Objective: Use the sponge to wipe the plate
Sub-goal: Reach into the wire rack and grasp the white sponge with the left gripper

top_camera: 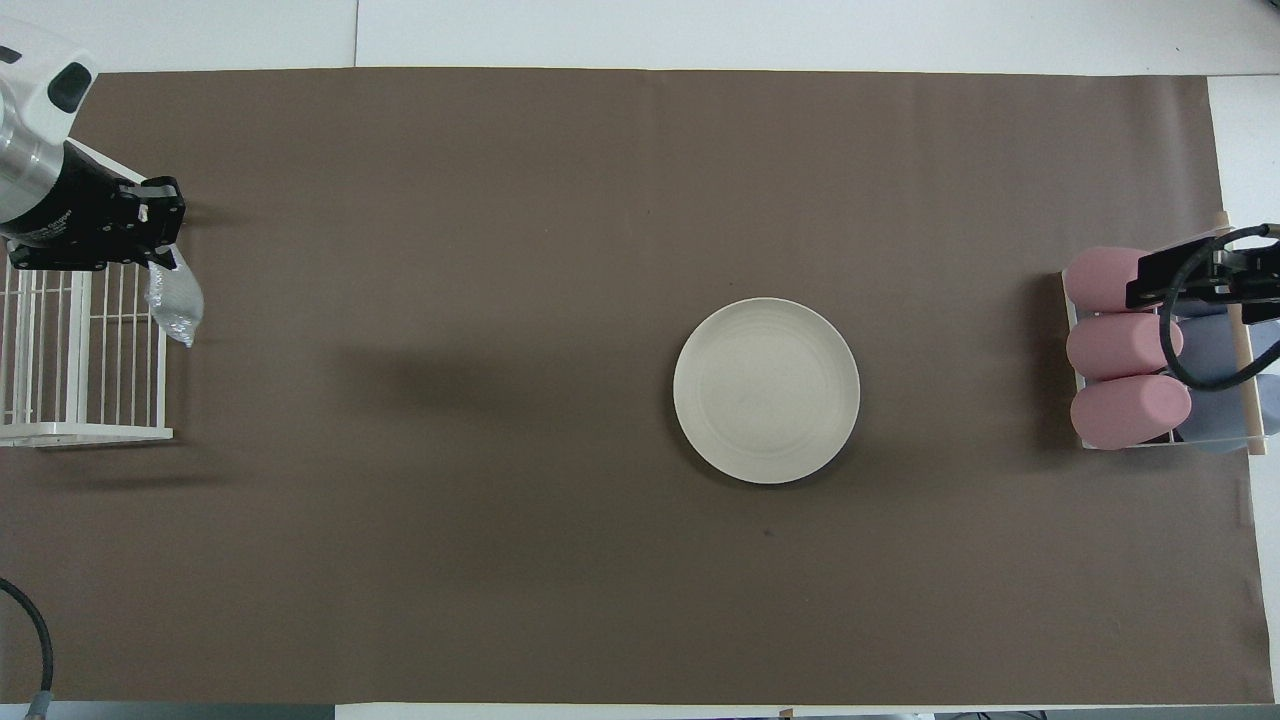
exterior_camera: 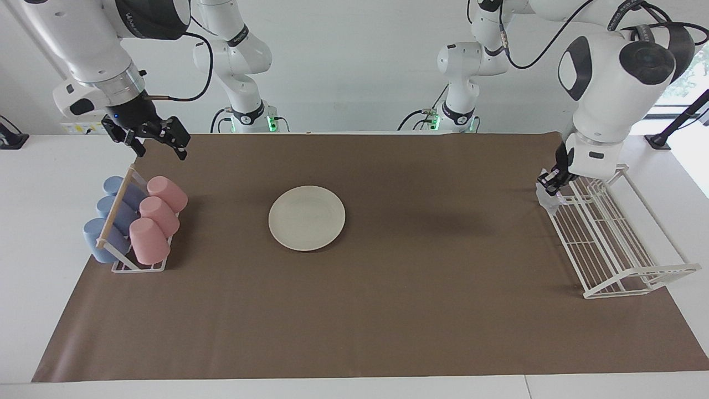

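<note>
While the right gripper (exterior_camera: 160, 141) waits raised over the cup rack (exterior_camera: 138, 265), fingers spread wide, the left gripper (exterior_camera: 549, 185) points down at the wire rack's (exterior_camera: 609, 244) edge. Its fingertips are hidden, pinching the sponge (top_camera: 172, 300), which dangles at six o'clock. The plate (top_camera: 766, 390) lies mid-bench.

No legible text showing; lettering on left gripper (top_camera: 165, 240) body and right arm's dark band appearing unreadable.
</note>
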You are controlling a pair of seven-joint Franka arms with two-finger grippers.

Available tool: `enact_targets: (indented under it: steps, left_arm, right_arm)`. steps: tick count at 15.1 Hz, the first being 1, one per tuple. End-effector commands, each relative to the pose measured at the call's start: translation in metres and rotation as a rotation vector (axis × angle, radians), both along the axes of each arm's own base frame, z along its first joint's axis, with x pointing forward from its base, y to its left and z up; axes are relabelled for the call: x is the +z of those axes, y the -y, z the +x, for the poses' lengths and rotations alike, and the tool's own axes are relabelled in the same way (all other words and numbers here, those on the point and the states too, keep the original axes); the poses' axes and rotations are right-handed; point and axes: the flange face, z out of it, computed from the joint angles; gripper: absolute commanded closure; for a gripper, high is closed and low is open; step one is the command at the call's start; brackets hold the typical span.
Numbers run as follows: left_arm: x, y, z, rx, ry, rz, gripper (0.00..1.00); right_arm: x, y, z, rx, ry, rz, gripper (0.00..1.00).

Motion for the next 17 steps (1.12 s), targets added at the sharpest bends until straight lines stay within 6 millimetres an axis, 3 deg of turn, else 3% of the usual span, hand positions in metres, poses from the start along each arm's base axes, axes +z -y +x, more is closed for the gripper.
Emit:
enact_targets:
  steps: [1, 5, 10, 13, 17]
  left_arm:
    - [0.022, -0.005, -0.01, 0.05, -0.022, -0.28, 1.0]
    - [0.007, 0.02, -0.037, 0.09, -0.091, -0.566, 1.0]
    - [-0.038, 0.047, -0.082, 0.143, -0.041, -0.898, 1.0]
    - [-0.059, 0.085, -0.1, 0.084, -0.034, -1.028, 1.0]
    - [-0.094, 0.127, -0.121, 0.009, -0.003, -1.155, 1.0]
  right_arm:
    - [0.004, -0.002, 0.0, -0.042, -0.008, -0.004, 0.0]
    - [0.011, -0.014, -0.005, -0.206, -0.043, -0.005, 0.0]
    - [0.019, -0.027, -0.008, -0.342, -0.064, 0.05, 0.0]
    - [0.011, -0.035, -0.019, -0.531, -0.142, 0.087, 0.0]
    - [0.003, -0.043, -0.026, -0.643, -0.181, 0.139, 0.0]
